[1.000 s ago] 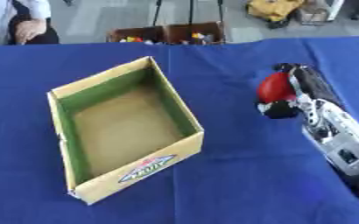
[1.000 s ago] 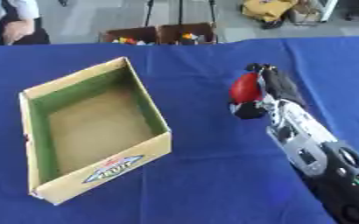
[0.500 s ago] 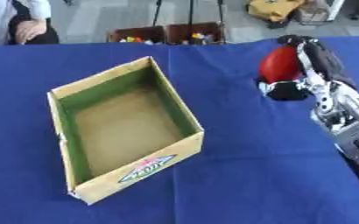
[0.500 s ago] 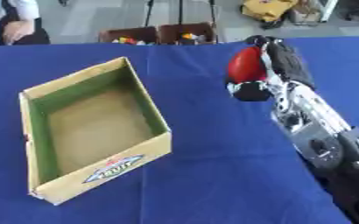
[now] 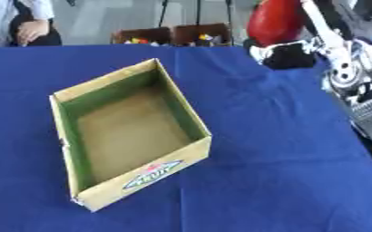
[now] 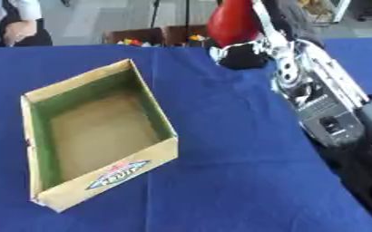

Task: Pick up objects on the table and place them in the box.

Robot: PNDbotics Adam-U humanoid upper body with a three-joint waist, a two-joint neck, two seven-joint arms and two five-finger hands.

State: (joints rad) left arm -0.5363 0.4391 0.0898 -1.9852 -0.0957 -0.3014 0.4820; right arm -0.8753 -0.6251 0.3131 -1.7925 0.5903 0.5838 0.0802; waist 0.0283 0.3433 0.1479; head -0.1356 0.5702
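Note:
A red rounded object (image 5: pixel 275 20) is held up high at the top of both views, above the far side of the blue table (image 5: pixel 261 149). My right hand (image 5: pixel 294 52) holds it. The open cardboard box (image 5: pixel 127 131), green inside with a brown floor, lies empty on the table to the left of the hand. My left hand shows in neither view.
Two brown crates (image 5: pixel 173 34) of small colourful items stand beyond the table's far edge. A person sits at the far left corner (image 5: pixel 18 22), off the table. My right forearm (image 6: pixel 332 113) stretches along the table's right side.
My right hand has lifted the red object up off the table and carried it leftward, toward the box. The picture has not shifted.

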